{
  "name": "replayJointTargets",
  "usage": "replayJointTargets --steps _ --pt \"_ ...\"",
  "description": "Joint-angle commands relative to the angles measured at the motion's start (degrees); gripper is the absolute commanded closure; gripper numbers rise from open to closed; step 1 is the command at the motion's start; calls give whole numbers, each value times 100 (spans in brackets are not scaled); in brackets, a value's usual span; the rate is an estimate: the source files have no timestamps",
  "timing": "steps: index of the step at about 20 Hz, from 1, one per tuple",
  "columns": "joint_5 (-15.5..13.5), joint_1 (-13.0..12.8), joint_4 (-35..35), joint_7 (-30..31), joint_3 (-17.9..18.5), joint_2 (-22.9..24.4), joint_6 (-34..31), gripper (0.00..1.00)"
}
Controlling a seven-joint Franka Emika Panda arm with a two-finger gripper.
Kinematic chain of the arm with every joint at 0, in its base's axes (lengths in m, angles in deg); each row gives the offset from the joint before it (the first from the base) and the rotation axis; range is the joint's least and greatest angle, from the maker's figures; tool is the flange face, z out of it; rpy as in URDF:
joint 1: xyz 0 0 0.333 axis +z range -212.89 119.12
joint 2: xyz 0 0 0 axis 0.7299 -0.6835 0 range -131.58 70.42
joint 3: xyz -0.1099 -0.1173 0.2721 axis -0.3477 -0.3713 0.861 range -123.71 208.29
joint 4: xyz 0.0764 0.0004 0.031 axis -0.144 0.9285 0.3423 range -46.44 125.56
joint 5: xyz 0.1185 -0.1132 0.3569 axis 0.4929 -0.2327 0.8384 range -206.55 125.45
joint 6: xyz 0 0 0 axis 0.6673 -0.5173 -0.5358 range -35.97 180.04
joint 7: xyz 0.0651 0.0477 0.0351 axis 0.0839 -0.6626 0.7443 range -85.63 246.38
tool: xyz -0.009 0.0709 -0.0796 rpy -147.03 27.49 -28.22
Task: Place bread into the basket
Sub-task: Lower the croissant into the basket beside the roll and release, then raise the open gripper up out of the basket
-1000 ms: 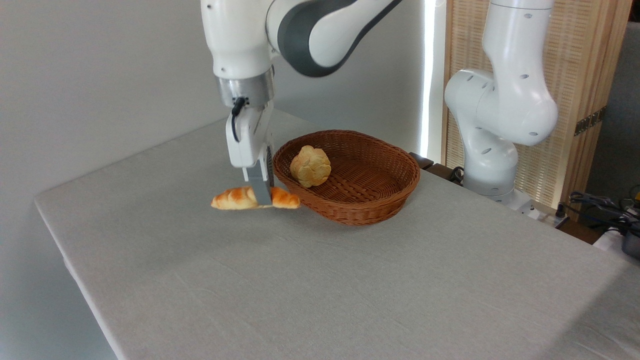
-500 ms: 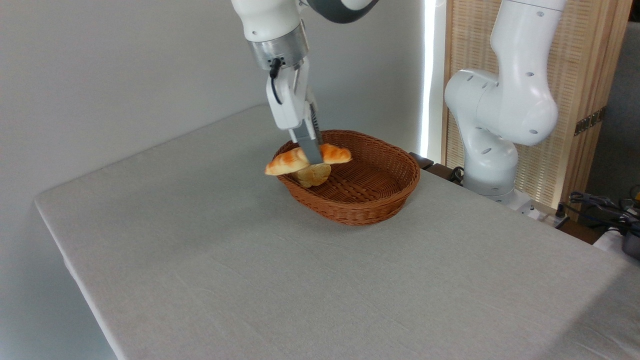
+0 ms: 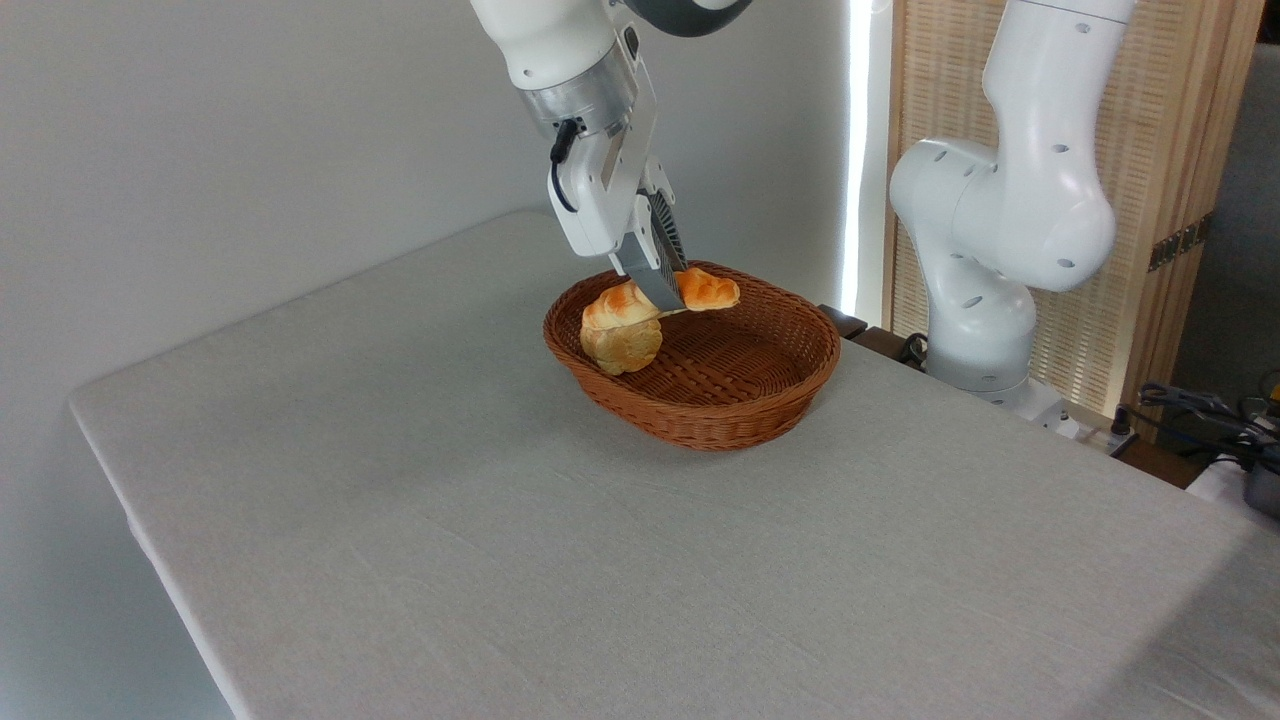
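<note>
Lower the bread [image 3: 706,290] gently toward the bare right part of the basket [image 3: 760,400], away from the round bun [image 3: 621,345], and only then let go, so it does not drop or roll out. The pincer [image 3: 662,290] is squeezed narrow around the middle of the bread, holding it up over the basket, tilted.

Matt grey cloth is covering the counter [image 3: 560,560]. The basket [image 3: 740,400] is showing rough reddish-brown wicker weave. The bread [image 3: 708,288] is gleaming glossy orange. The arm's shell [image 3: 1010,200] is looking like smooth white plastic, the fingers [image 3: 655,283] dull grey metal.
</note>
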Motion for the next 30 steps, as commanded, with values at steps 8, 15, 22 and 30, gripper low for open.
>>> replayJointTargets --steps 8,15,22,30 --pt "14 -50 -18 -104 63 37 -86 0" --pt "14 2 -53 561 81 37 958 0" --pt "205 2 -62 3391 291 -33 2208 0" --pt "418 11 -325 5151 467 -402 2182 0"
